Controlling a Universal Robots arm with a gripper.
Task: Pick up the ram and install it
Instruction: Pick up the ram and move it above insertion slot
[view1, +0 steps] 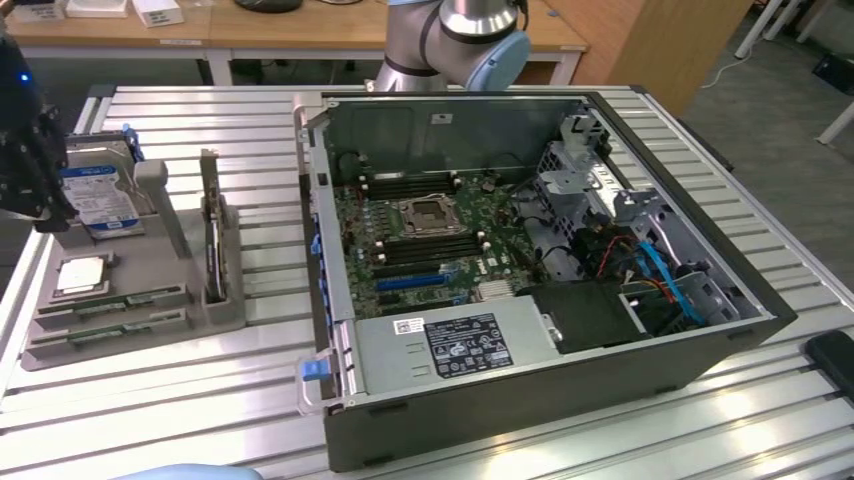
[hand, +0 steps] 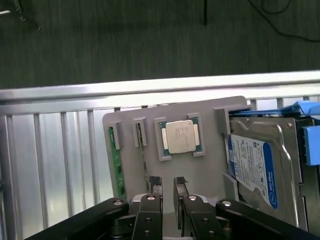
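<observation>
Pincer (hand: 167, 184) parted, empty; ram (hand: 118, 167) lies near.

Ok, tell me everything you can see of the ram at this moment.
The ram is a long, thin green circuit-board stick, seen mostly edge-on. It sits lengthwise in the outermost slot of the grey holder, one slot away from the square silver processor chip. Only the holder touches it; the gripper hangs close by, fingers apart, not on it. Its chips cannot be made out.
</observation>
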